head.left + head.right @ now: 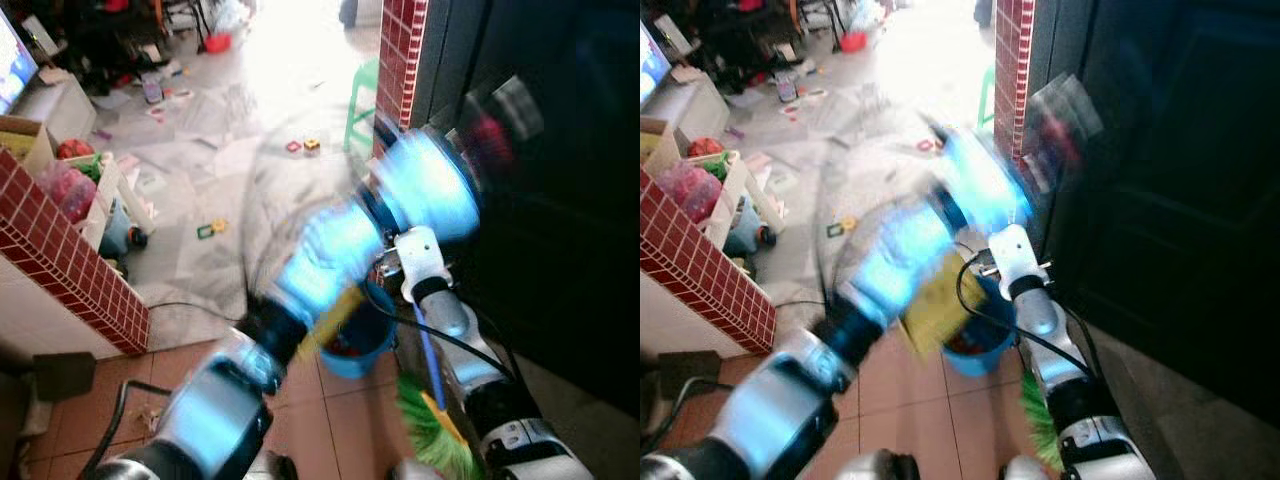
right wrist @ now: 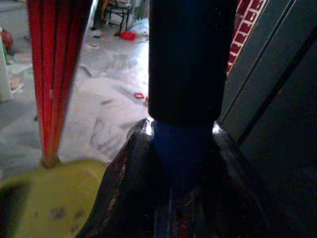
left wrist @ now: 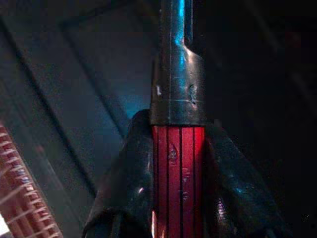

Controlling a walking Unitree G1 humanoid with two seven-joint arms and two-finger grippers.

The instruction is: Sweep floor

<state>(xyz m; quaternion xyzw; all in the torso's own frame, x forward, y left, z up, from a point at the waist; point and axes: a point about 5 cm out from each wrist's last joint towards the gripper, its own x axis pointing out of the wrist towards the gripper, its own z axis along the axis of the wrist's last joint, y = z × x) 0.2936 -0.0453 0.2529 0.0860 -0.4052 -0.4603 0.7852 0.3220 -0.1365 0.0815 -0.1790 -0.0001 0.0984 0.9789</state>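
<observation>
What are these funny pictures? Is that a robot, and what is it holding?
Yes, it's a robot that walks around a home. Two pictures come from cameras in its head, looking down at its shiny arms, which are blurry. The other two come from little cameras on its wrists. The left claw squeezes a red handle that goes down to a yellow dustpan. The right claw squeezes a blue broom handle with green bristles. On the floor are a blue bucket and scattered toys.
</observation>
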